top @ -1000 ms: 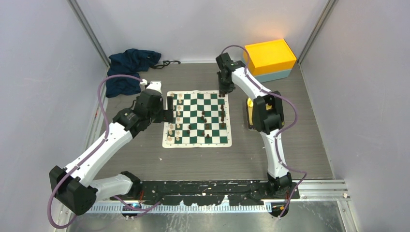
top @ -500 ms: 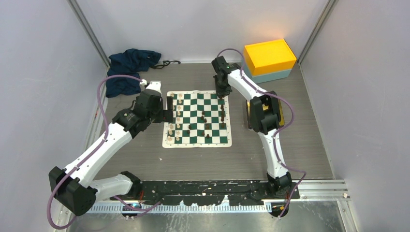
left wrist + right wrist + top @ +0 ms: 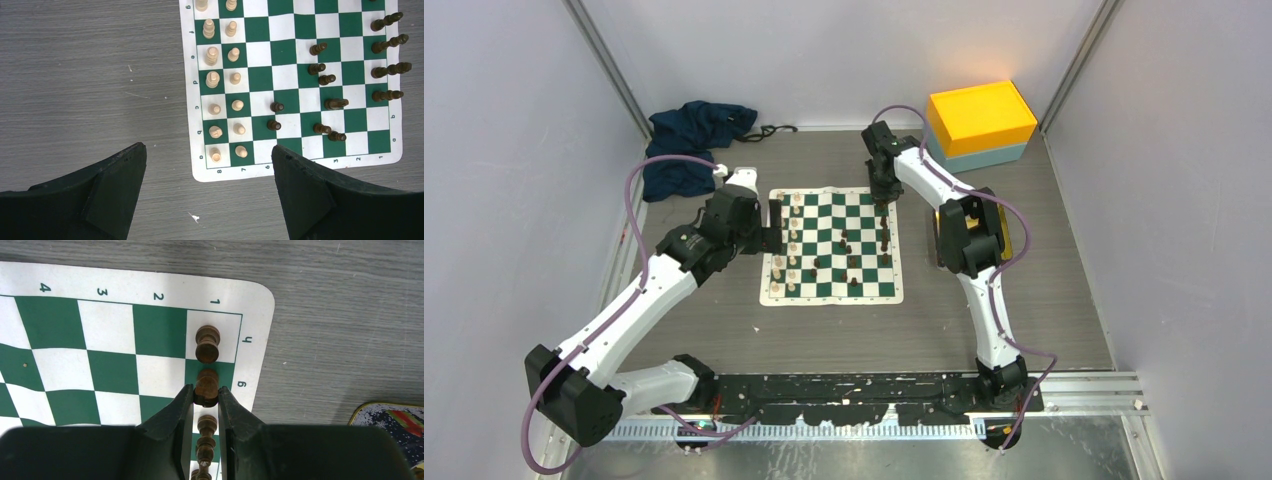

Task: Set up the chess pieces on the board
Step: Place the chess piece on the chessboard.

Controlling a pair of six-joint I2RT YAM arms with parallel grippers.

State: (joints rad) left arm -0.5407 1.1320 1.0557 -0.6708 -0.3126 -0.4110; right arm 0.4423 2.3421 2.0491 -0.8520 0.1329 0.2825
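The board (image 3: 834, 299) lies mid-table, green and white checks with a cream border. Cream chess pieces (image 3: 786, 245) fill its left two columns, and dark ones (image 3: 884, 240) stand at the right and middle. My right gripper (image 3: 883, 196) is at the board's far right corner. In the right wrist view it (image 3: 205, 392) is shut on a dark piece (image 3: 206, 385) over the green edge square, beside another dark piece (image 3: 207, 342) in the corner. My left gripper (image 3: 776, 225) hovers off the board's left edge, wide open (image 3: 207, 147) and holding nothing.
An orange and teal box (image 3: 981, 122) stands at the back right. A dark blue cloth (image 3: 692, 140) is bunched at the back left. A patterned tray (image 3: 395, 420) lies right of the board, mostly hidden behind the right arm.
My right gripper has lowered slightly at the board's far right corner, still holding the dark piece. The left arm has not moved.
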